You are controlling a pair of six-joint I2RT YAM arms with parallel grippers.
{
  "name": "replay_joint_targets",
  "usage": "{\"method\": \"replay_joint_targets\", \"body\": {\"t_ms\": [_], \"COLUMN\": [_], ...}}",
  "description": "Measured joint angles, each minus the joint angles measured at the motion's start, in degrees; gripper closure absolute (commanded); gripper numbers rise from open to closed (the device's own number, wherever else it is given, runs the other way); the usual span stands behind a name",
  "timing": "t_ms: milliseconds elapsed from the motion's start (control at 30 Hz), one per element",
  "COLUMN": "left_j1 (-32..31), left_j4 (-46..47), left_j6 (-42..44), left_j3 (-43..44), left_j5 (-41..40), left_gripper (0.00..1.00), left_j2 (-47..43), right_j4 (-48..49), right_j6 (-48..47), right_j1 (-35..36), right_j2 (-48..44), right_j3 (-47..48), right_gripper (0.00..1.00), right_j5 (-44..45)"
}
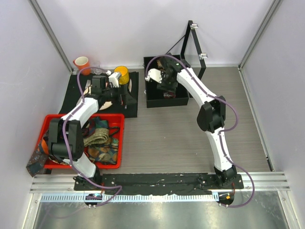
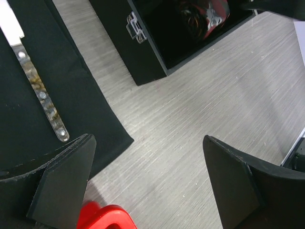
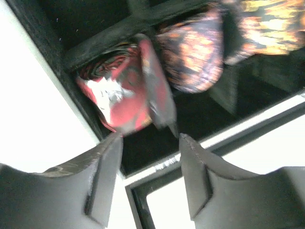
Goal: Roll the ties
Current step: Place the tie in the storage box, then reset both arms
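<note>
Jaws apart and empty on right gripper (image 3: 148,174), poised over black box (image 1: 167,103) where red rolled tie (image 3: 119,95) sits, likely stowed so the coil holds. Left gripper (image 2: 147,186), likewise spread and empty, hangs near red tray (image 1: 107,165) of loose ties (image 1: 99,138), probably the next pick.

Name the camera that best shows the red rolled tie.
The right wrist view: the red rolled tie is close and large, its coil visible though blurred. The left wrist view shows it small in the black box; the top external view hides most of it under the right arm.
</note>
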Motion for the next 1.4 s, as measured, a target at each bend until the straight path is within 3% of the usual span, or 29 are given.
{"method": "replay_joint_targets", "body": {"t_ms": [200, 433, 700, 867, 1000, 1200, 1400], "left_j1": [0.0, 0.0, 0.2, 0.4, 0.5, 0.0, -7.1], "left_j4": [-3.6, -8.9, -22.2, -31.2, -33.1, -33.0, -30.4], "left_j6": [1.4, 6.7, 14.5, 18.8, 19.4, 19.0, 17.2], "left_j3": [4.6, 9.2, 22.3, 26.3, 22.9, 17.0, 4.1], "left_j5": [-1.5, -6.0, -14.4, -18.8, -19.1, -19.8, -28.0], "left_gripper": [0.00, 0.00, 0.00, 0.00, 0.00, 0.00, 0.00], "left_j2": [1.4, 1.2, -0.1, -2.6, -5.2, -6.9, -12.8], "right_j4": [2.0, 7.1, 20.0, 25.5, 25.7, 23.8, 20.2], "right_j6": [3.2, 14.7, 40.6, 53.5, 56.5, 56.3, 57.2], "right_j1": [-0.8, -4.1, -18.5, -28.2, -33.7, -32.1, -32.2], "right_j2": [-7.0, -13.7, -26.7, -38.8, -50.6, -66.6, -73.1], "right_j3": [-0.1, -1.1, -13.7, -27.2, -42.5, -58.1, -71.2], "right_gripper": [0.23, 0.11, 0.07, 0.07, 0.05, 0.03, 0.08], "right_j5": [-3.3, -11.0, -25.4, -35.4, -36.5, -32.3, -27.1]}}
